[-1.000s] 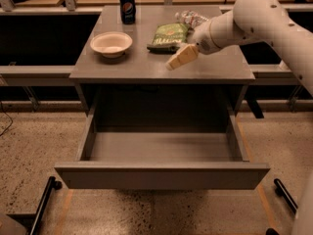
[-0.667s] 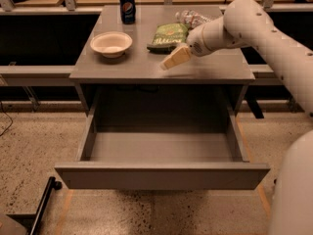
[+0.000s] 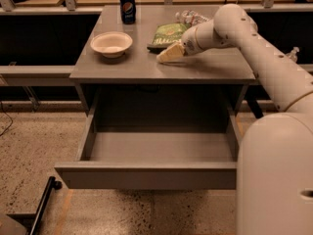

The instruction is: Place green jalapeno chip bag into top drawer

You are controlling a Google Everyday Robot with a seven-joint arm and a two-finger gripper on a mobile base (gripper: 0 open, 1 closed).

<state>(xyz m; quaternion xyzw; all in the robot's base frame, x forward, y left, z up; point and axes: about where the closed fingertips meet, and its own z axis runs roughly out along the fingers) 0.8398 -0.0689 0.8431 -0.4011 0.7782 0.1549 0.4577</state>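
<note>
One arm [image 3: 254, 48] reaches over the table [image 3: 127, 67] — its gripper [image 3: 170, 53] sits low at the near edge of the green chip bag [image 3: 168, 33], perhaps touching it; it holds nothing yet. Below, the top drawer [image 3: 146, 175] stands pulled open.

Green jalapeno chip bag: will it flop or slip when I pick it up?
Probably light and floppy: the green jalapeno chip bag lies flat on the table. Its surface looks smooth, so it may slip. The pincer is beside its near edge.
</note>
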